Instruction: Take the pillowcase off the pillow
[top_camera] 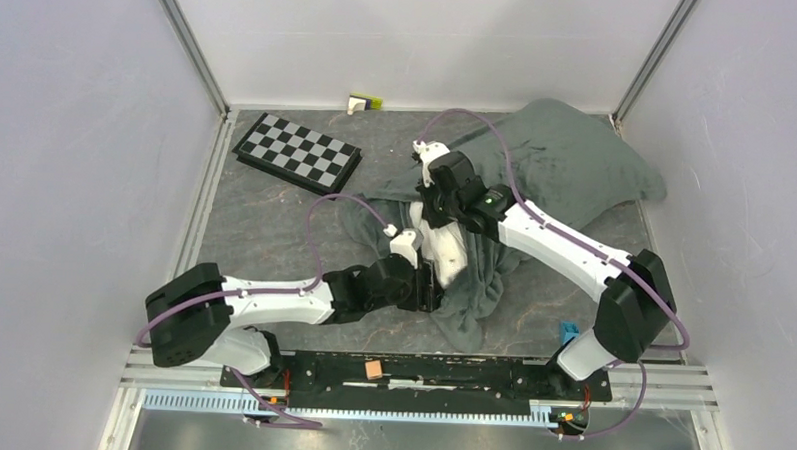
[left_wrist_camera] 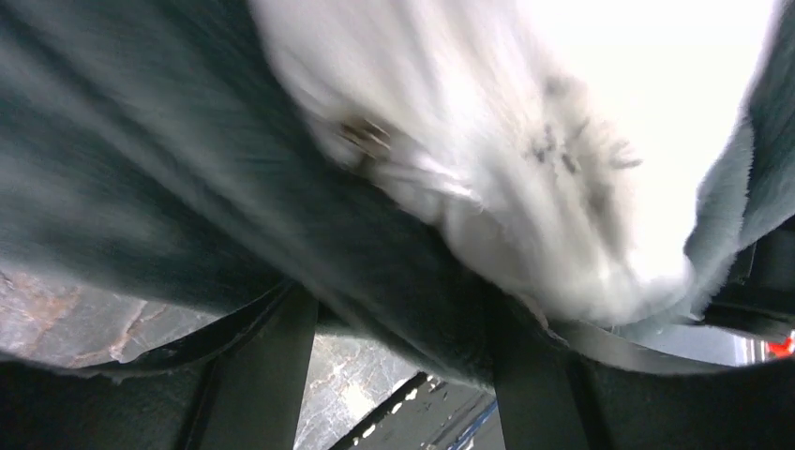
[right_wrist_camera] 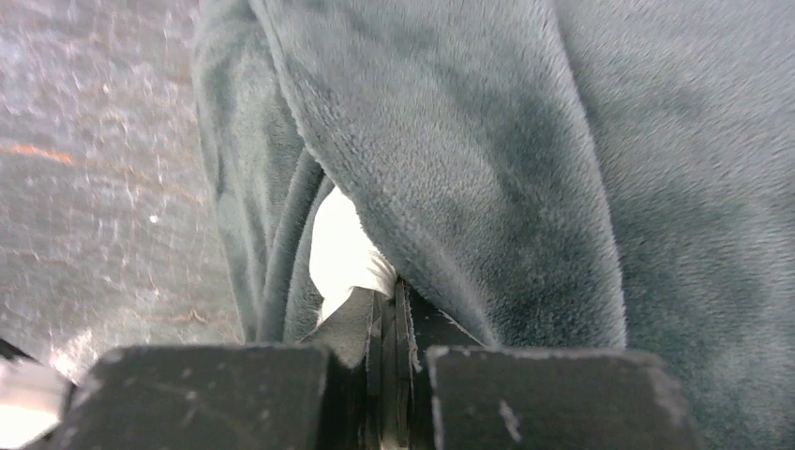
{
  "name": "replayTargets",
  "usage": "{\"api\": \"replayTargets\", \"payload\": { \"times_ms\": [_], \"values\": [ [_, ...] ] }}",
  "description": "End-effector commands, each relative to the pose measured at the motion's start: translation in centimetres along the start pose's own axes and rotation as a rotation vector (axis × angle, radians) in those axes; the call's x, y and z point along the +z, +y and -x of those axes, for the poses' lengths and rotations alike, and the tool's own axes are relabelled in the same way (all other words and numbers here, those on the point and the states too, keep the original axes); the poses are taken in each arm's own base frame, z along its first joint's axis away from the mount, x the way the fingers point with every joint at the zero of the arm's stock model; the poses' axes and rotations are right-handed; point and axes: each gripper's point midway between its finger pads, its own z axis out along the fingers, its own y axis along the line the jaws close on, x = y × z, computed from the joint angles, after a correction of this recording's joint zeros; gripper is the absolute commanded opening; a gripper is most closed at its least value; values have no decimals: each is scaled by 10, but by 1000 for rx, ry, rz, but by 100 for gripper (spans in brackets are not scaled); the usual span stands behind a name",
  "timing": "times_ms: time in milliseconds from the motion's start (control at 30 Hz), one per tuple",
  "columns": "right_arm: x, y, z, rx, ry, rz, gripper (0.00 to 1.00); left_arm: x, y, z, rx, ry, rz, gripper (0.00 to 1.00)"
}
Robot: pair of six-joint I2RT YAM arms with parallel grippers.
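The pillowcase (top_camera: 567,166) lies grey side out, spread from the table's middle to the back right; no stripes show. A patch of the white pillow (top_camera: 445,255) shows through it at the centre. My right gripper (top_camera: 433,214) is at the far end of that patch. In the right wrist view it (right_wrist_camera: 394,309) is shut on a white fold of the pillow (right_wrist_camera: 342,248), with the grey pillowcase (right_wrist_camera: 487,169) beside it. My left gripper (top_camera: 430,286) is at the near end. In the left wrist view it (left_wrist_camera: 398,305) is open, its fingers under the pillowcase (left_wrist_camera: 141,169) and speckled pillow (left_wrist_camera: 562,141).
A flat checkerboard (top_camera: 299,152) lies at the back left. A small white and yellow object (top_camera: 364,103) sits by the back wall. A blue item (top_camera: 569,332) is near the right arm's base and an orange block (top_camera: 373,369) on the front rail. Walls enclose the table.
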Motion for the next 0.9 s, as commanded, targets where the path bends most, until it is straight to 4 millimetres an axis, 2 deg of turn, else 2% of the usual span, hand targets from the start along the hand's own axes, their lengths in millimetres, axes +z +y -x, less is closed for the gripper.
{"api": "replayTargets", "payload": {
  "times_ms": [0,133,200,267,333,433,533,600,633,767,867],
  "values": [
    [-43,-11,165,136,-509,10,0,-6,0,-71,73,227,-9,70],
    [-65,-26,189,164,-546,11,0,5,25,-78,28,189,55,66],
    [-77,-33,197,161,-557,17,0,5,31,-77,-14,159,48,66],
    [-85,-32,196,134,-540,26,0,1,35,-68,-58,124,17,64],
    [-91,-29,183,109,-514,47,0,-5,36,-50,-106,95,-38,60],
    [-105,-31,156,91,-510,60,0,-15,51,-13,-137,54,-51,58],
    [-121,-34,130,88,-506,69,0,-22,79,29,-104,2,58,60],
    [-129,-27,115,78,-498,118,0,-26,96,55,-100,-29,126,64],
    [-133,-24,107,79,-496,137,0,-27,103,64,-113,-37,154,68],
    [-145,-20,82,82,-491,170,0,-24,131,93,-218,-60,175,72],
    [-145,-22,60,83,-473,174,0,-21,131,113,-247,-90,135,75]
  ]
}}
